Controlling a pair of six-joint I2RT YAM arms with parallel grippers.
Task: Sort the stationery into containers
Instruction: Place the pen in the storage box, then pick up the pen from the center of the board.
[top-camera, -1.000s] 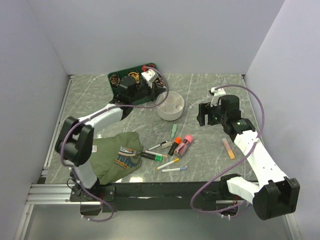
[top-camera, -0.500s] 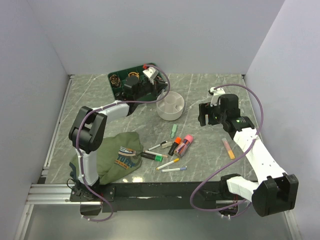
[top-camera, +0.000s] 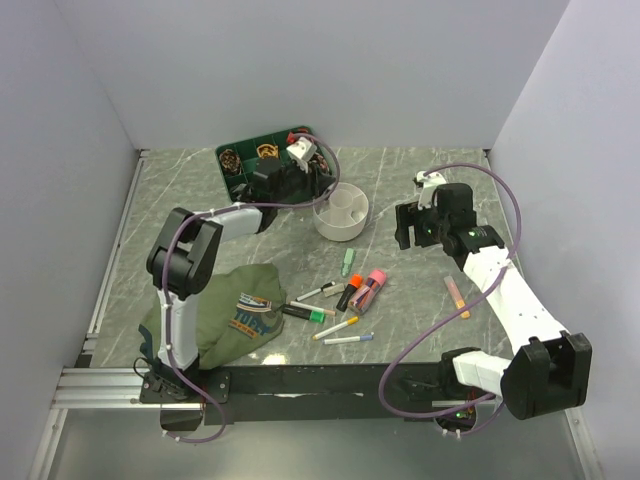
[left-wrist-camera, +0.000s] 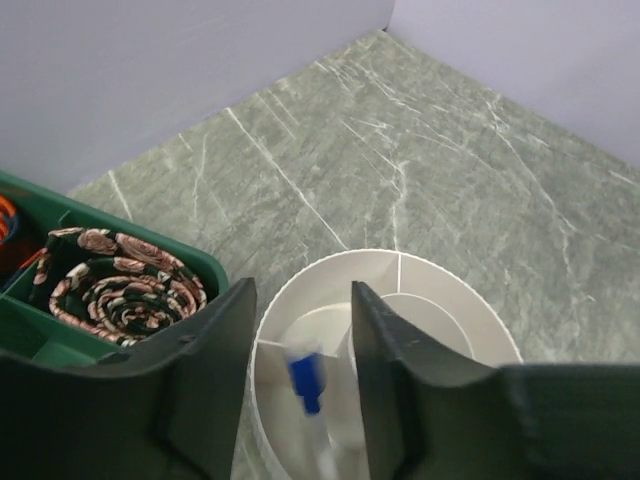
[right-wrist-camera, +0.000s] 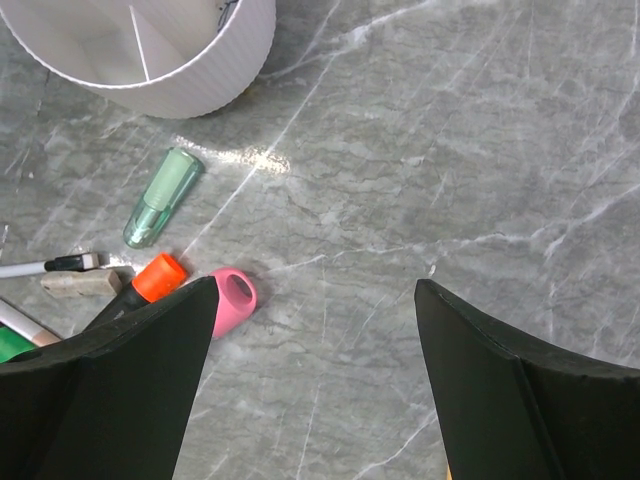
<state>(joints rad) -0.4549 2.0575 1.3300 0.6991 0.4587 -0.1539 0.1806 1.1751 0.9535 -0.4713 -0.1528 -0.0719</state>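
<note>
Left pincer (left-wrist-camera: 300, 302): I read the jaws as parted, gripping nothing. A blue-capped pen (left-wrist-camera: 305, 378) sits loose in the gap, blurred, tip down in the white cup (left-wrist-camera: 440, 300).
Pen's landing: it looks headed for the near compartment at bottom centre of the left wrist view. I can't tell if it has settled.
Risk one: if I lift away crooked, a finger could clip the cup's rim and tip or shove it, because the fingers straddle that rim closely.
Risk two: the green tray (left-wrist-camera: 150, 238) of coiled items (left-wrist-camera: 120, 290) lies just beside the cup at lower left. A sloppy retreat bumps it.
Right pincer (right-wrist-camera: 310, 300): wide apart, nothing between, hovering over bare table.
Nearest targets: pink-lidded tube of coloured pencils at lower left of the right wrist view, orange-capped marker (right-wrist-camera: 155, 278) touching it, green highlighter (right-wrist-camera: 160, 198) above.
Risk three: closing on the pink one may drag the marker along.
Remaining pile (top-camera: 340, 300): centre of the top view, near the olive shirt (top-camera: 235, 315). One peach highlighter (top-camera: 457, 297) lies well apart at right.
</note>
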